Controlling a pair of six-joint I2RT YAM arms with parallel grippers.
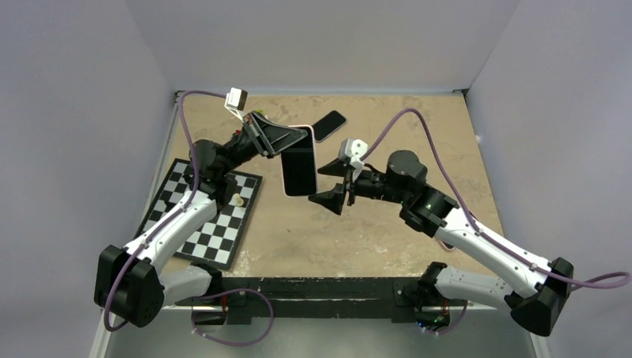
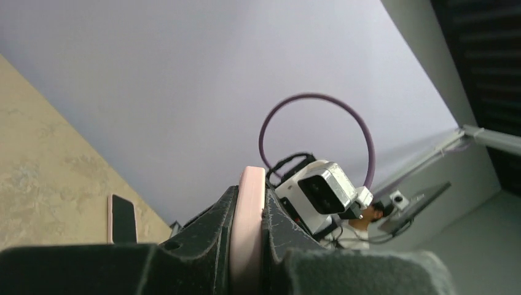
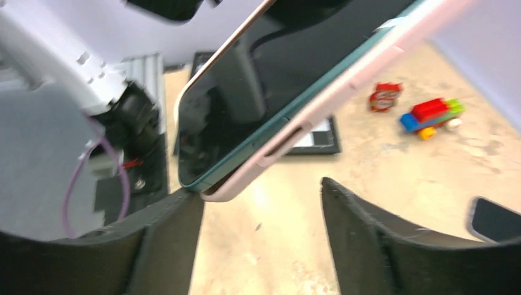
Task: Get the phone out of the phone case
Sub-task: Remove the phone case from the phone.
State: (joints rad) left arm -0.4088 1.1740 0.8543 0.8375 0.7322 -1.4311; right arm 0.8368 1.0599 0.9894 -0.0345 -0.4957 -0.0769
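A dark-screened phone (image 1: 299,171) sits in a pink case (image 3: 344,89) and is held in the air over the middle of the table. My left gripper (image 1: 274,140) is shut on the upper part of the cased phone; in the left wrist view the pink case edge (image 2: 249,221) is pinched between the black fingers. My right gripper (image 1: 334,198) is open just right of the phone's lower end. In the right wrist view the phone's lower corner (image 3: 206,184) touches the tip of the left finger (image 3: 166,239), with the case lip slightly parted from the teal phone edge there.
A second dark phone (image 1: 329,125) lies flat on the tan table behind the held one. A checkerboard (image 1: 207,216) with a small white piece lies at the left. Small toy bricks (image 3: 430,114) lie on the table in the right wrist view.
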